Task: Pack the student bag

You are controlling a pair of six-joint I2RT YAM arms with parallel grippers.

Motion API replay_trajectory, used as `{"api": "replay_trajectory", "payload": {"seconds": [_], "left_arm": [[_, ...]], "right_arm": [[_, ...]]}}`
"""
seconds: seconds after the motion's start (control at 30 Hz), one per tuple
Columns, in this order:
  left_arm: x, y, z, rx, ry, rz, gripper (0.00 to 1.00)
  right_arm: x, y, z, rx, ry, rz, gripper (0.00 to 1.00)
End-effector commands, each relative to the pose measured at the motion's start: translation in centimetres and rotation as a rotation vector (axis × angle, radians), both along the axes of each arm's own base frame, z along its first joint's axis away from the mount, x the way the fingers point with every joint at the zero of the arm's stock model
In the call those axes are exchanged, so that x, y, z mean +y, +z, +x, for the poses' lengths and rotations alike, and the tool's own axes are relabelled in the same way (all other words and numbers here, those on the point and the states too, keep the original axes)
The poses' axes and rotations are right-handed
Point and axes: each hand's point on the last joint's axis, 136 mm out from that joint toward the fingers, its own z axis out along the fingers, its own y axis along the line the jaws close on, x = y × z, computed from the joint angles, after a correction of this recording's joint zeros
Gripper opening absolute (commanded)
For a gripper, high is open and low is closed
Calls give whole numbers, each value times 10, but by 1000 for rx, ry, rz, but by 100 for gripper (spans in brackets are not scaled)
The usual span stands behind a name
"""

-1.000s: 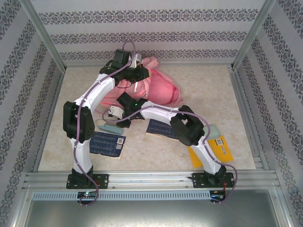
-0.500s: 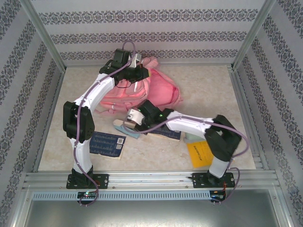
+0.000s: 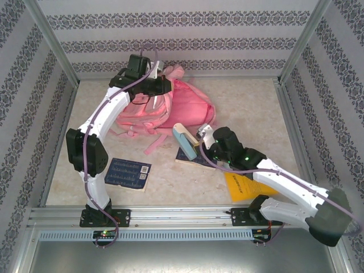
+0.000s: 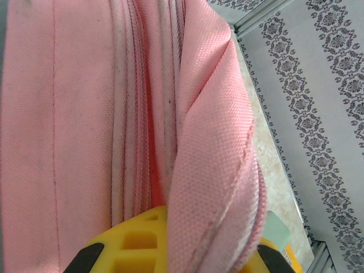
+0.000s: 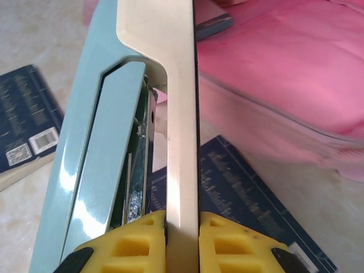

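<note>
Left pincer [image 3: 160, 85] is clamped shut on a fold of pink fabric at the top edge of the student bag [image 3: 187, 105]. The bag lies flat and spreads from that pincer toward the near right. Its loose straps [image 3: 152, 142] trail out on the near side.

Right pincer [image 3: 198, 148] is squeezed narrow on the cream top arm of a teal-and-cream stapler [image 3: 185, 139], which is held tilted with its free end pointing at the bag. The bag's lower edge is just beyond the stapler tip, so that's the main thing in the way.

Right under this pincer is a dark blue book [image 3: 200, 160]. A second blue book [image 3: 129, 173] sits well off to its left with a white barcode label [image 3: 145, 169]. There's small print on both covers, but it's too tiny to read. A yellow booklet [image 3: 240, 183] lies just behind the pincer, partly under the arm.

There's plenty of bare table [image 3: 250, 108] to the right of the bag, running up to the metal frame rail [image 3: 293, 122] and patterned wall [image 3: 330, 114].
</note>
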Motion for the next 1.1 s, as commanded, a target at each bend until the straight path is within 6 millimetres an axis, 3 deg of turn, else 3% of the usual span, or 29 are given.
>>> {"api": "replay_trajectory", "payload": {"seconds": [0.0, 0.17, 0.43, 0.63, 0.87, 1.07], "left_arm": [[3, 62, -16, -186, -77, -16, 0], [0, 78, -35, -218, -139, -23, 0], [-2, 87, -57, -240, -187, -4, 0], [-4, 93, -61, -259, -202, -27, 0], [-7, 97, -63, -272, -222, -49, 0], [-9, 93, -63, -271, -231, -58, 0]], "right_arm": [[-16, -1, 20, 47, -136, 82, 0], [-16, 3, 47, 79, -202, 88, 0], [17, 19, 102, 238, -227, 113, 0], [45, -2, 147, 387, -310, 127, 0], [59, -21, 202, 534, -484, 307, 0], [68, -42, 234, 538, -598, 298, 0]]}}
